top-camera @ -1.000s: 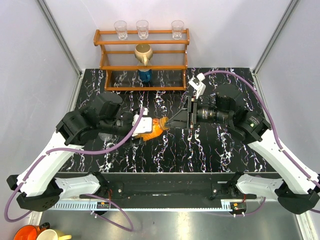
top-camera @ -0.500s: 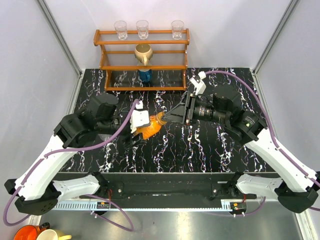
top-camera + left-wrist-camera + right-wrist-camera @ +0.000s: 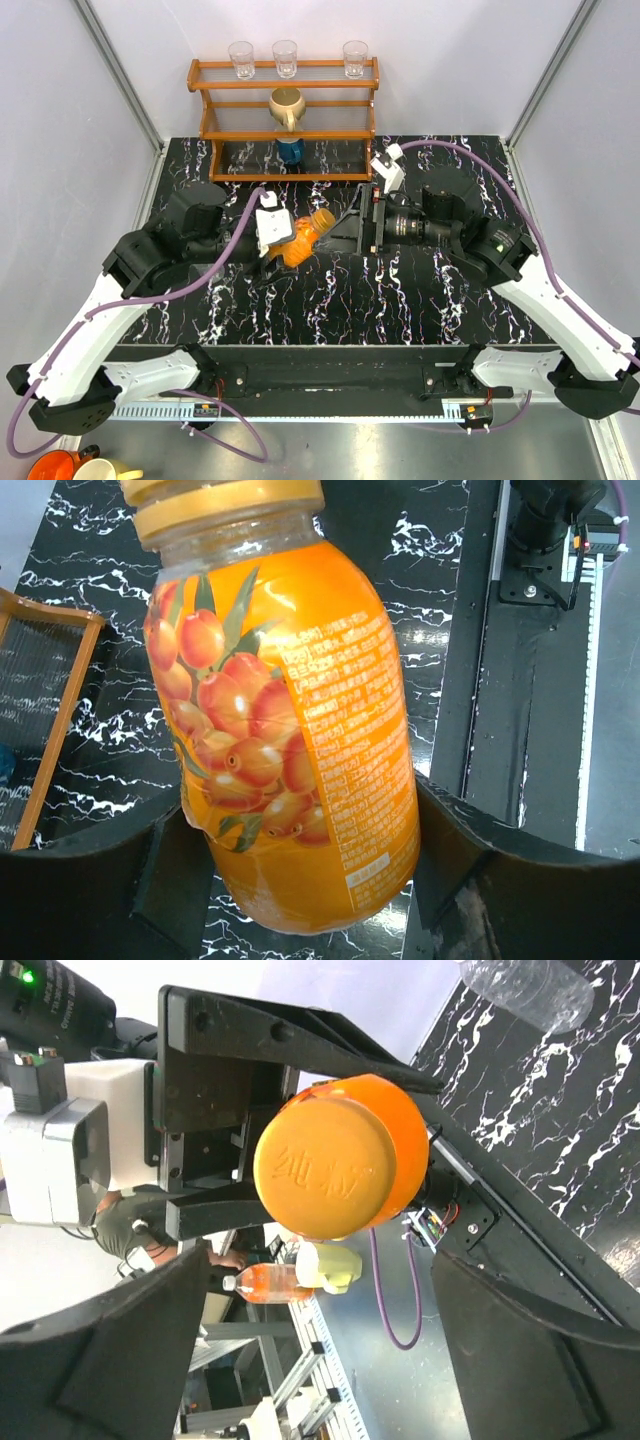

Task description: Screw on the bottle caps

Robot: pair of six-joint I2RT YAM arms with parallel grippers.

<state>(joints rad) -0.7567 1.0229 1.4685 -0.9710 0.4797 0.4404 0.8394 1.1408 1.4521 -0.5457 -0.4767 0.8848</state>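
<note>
A second ago the right claw was pinched on the orange cap, low over the middle of the bench. Now its jaws stand wide apart, and the bottle has been carried up and back toward the rack, tilted with its neck pointing at the right arm.

The left claw is clamped on the lower body of the orange bottle, one finger on each side of the label, holding it clear of the bench.

Counted: two orange bottles, one of them off the bench, one orange cap, and one clear bottle lying on the bench, seen only from the right wrist. On the rack there are three clear glasses on the top shelf, one tan jug below them, and one dark blue container at the bottom.

The orange cap sits on the neck of the orange bottle; how far it is screwed down cannot be told. From the right wrist it faces the camera flat-on, centred between the two spread fingers and just ahead of them, touching neither
</note>
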